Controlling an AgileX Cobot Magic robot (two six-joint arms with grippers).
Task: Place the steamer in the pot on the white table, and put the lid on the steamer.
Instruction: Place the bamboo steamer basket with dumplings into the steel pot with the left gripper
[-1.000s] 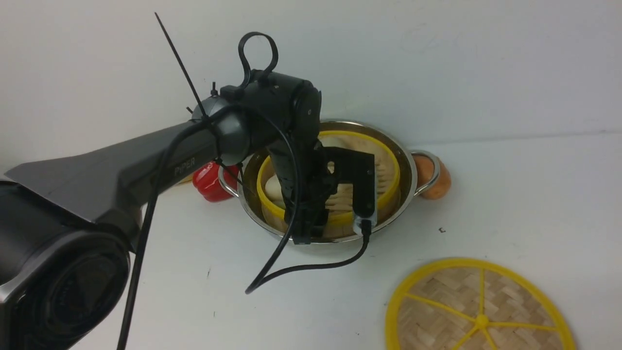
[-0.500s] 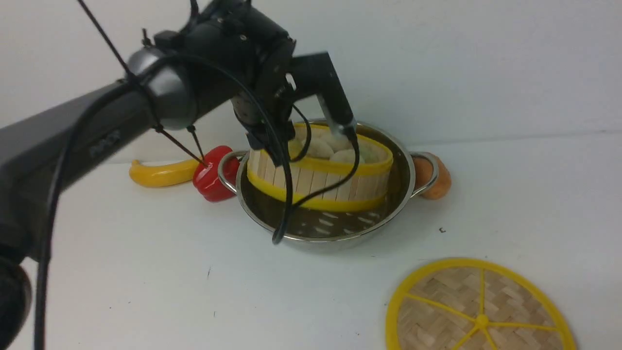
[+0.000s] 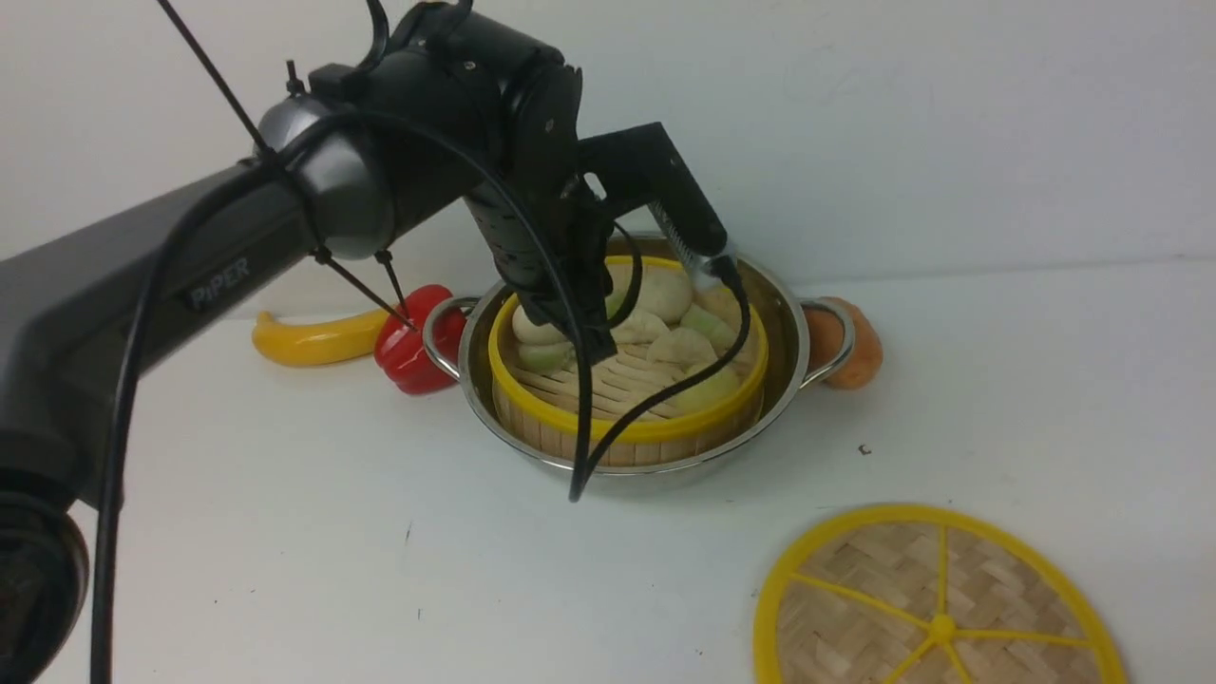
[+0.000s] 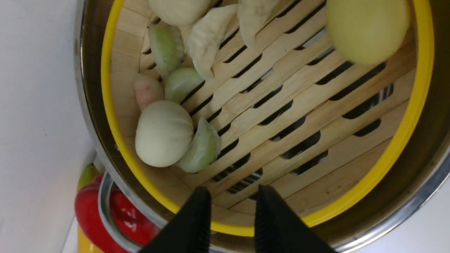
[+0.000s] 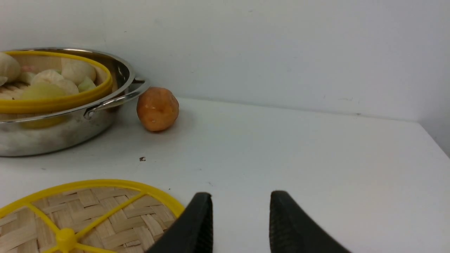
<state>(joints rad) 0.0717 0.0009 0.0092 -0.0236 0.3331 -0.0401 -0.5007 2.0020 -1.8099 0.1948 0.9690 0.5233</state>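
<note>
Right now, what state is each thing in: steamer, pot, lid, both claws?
steamer: seated level in the pot, uncovered.
pot: upright on the white table, holding the steamer.
lid: lying flat on the table, apart from the pot.
left claw: over the steamer's rim, jaws apart, empty.
right claw: near the lid's edge, jaws apart, empty.

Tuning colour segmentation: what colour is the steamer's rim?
Yellow. The steamer rim shows best in the left wrist view.
</note>
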